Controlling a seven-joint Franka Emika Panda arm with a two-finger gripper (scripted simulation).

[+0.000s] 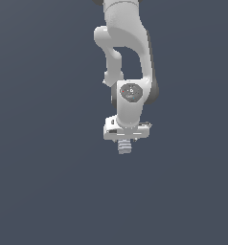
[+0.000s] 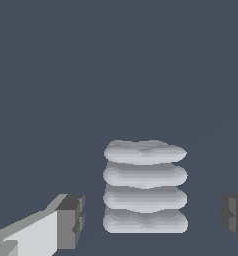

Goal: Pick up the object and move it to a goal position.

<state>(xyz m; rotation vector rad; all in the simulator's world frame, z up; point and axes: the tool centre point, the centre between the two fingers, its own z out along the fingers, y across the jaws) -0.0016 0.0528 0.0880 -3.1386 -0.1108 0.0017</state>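
Grasp approach: white gripper (image 2: pixel 148 220) jaws released, straddling the pale grey ridged, layered block (image 2: pixel 145 187) without contact. Next: lower further, close, then lift.

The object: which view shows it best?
Wrist view. The object fills the frame centre, four ridged layers clear, with a gap to each of the gripper's fingertips. Exterior view shows only a small ridged piece poking out below the gripper.

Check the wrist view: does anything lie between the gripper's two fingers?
Yes. The ridged pale object sits between the fingers, with a bare gap on each side; the gripper is open. The wrist view shows it.
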